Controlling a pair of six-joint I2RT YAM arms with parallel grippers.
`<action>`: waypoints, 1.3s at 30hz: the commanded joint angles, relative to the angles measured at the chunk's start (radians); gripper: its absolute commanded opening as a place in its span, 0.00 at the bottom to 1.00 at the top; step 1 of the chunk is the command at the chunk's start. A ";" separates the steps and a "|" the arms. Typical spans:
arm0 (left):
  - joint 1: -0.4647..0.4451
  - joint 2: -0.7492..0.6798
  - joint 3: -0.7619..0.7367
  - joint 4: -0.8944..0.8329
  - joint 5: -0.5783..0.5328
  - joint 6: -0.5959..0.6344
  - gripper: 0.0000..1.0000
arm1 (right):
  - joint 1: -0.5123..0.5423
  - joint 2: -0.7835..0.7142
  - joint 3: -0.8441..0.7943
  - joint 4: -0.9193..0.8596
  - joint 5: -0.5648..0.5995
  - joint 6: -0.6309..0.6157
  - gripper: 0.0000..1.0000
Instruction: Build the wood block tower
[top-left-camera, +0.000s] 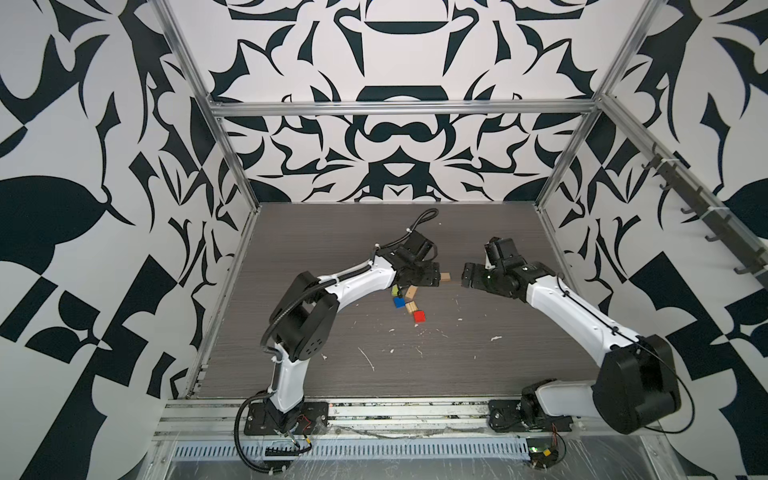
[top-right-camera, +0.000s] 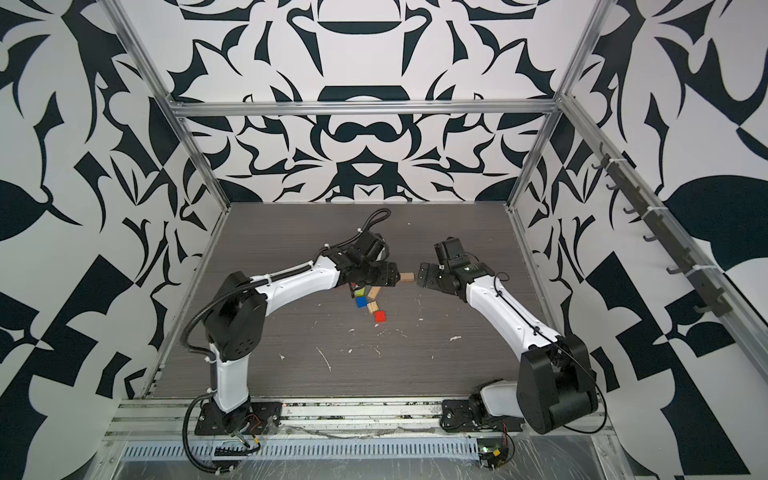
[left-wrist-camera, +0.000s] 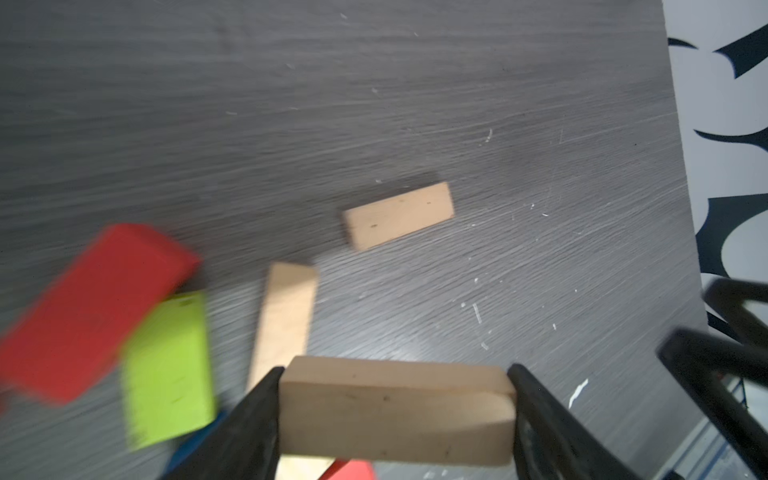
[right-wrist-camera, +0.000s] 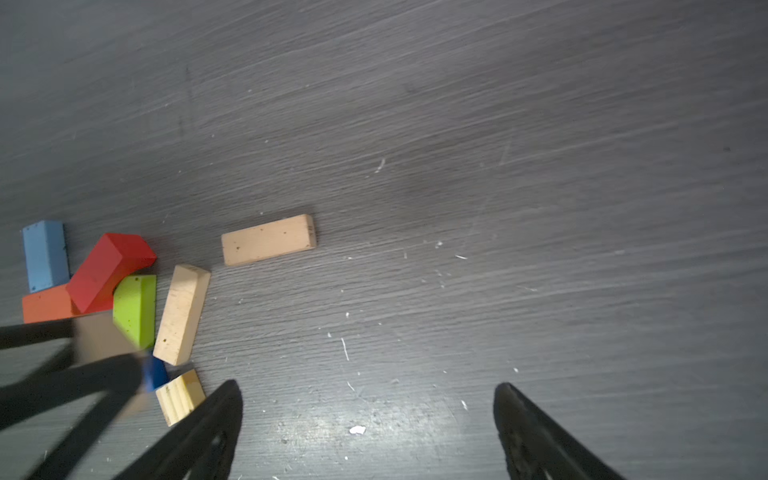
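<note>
Blocks (top-left-camera: 410, 306) for the tower lie loose in a small heap near the middle of the table (top-left-camera: 478, 357), and none is stacked yet. They look like light, rigid pieces of painted or bare wood with flat faces and square edges. Such pieces should neither bend nor crush, though the smooth faces could slide or twist in a skewed pinch.

In the right wrist view a red block (right-wrist-camera: 110, 270) rests tilted across a lime green block (right-wrist-camera: 135, 309) and an orange block (right-wrist-camera: 45, 305). Those would likely shift if nudged. A lone tan plank (right-wrist-camera: 269, 240) lies flat and apart from the heap. It looks the easiest to take, gripped across its two long sides near the middle.

The left gripper (left-wrist-camera: 395, 374) pinches a held tan plank (left-wrist-camera: 395, 419) by its short ends, level above the heap. The right gripper (right-wrist-camera: 368, 388) stands spread wide and empty over bare table, near the lone tan plank.
</note>
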 joint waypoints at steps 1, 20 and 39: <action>-0.033 0.083 0.084 -0.045 -0.020 -0.055 0.57 | -0.014 -0.070 -0.031 -0.025 0.039 0.067 0.98; -0.077 0.218 0.164 -0.068 -0.090 -0.124 0.62 | -0.053 -0.134 -0.113 0.012 -0.049 0.070 0.98; -0.076 0.183 0.157 -0.074 -0.058 -0.126 0.95 | -0.055 -0.114 -0.130 0.021 -0.080 0.036 0.98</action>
